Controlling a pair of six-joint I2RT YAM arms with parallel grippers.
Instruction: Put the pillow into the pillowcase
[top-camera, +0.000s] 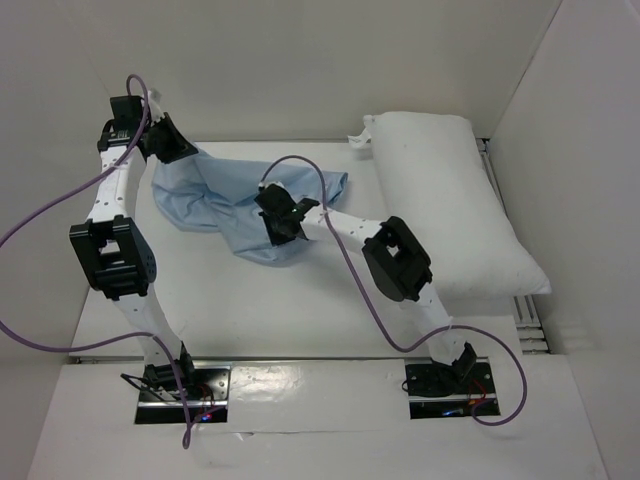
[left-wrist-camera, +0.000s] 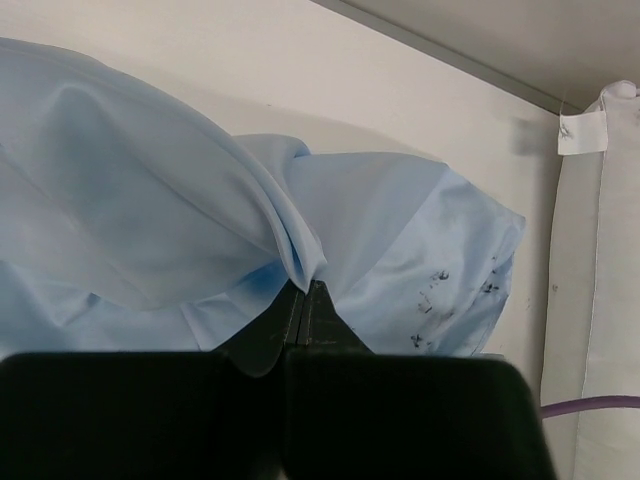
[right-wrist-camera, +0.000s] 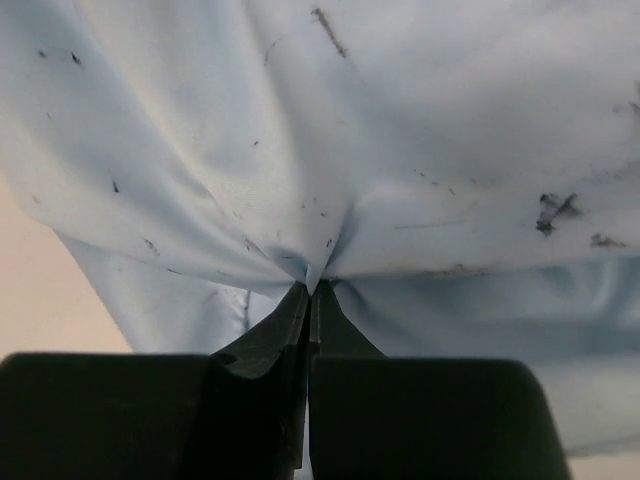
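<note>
The light blue pillowcase (top-camera: 222, 200) lies crumpled at the back middle of the table. The plump white pillow (top-camera: 450, 200) lies to its right, along the right side. My left gripper (top-camera: 180, 148) is shut on a fold at the pillowcase's far left corner; in the left wrist view the cloth (left-wrist-camera: 200, 220) bunches into the closed tips of that gripper (left-wrist-camera: 305, 288). My right gripper (top-camera: 270, 232) is shut on the pillowcase near its front edge. In the right wrist view the speckled fabric (right-wrist-camera: 400, 150) puckers into the pinched tips of the gripper (right-wrist-camera: 312, 288).
White walls close in the table at the back, left and right. The pillow's edge and its white tag (left-wrist-camera: 583, 133) show at the right of the left wrist view. Purple cables (top-camera: 340, 250) loop over both arms. Metal rails (top-camera: 530, 320) sit at the right edge.
</note>
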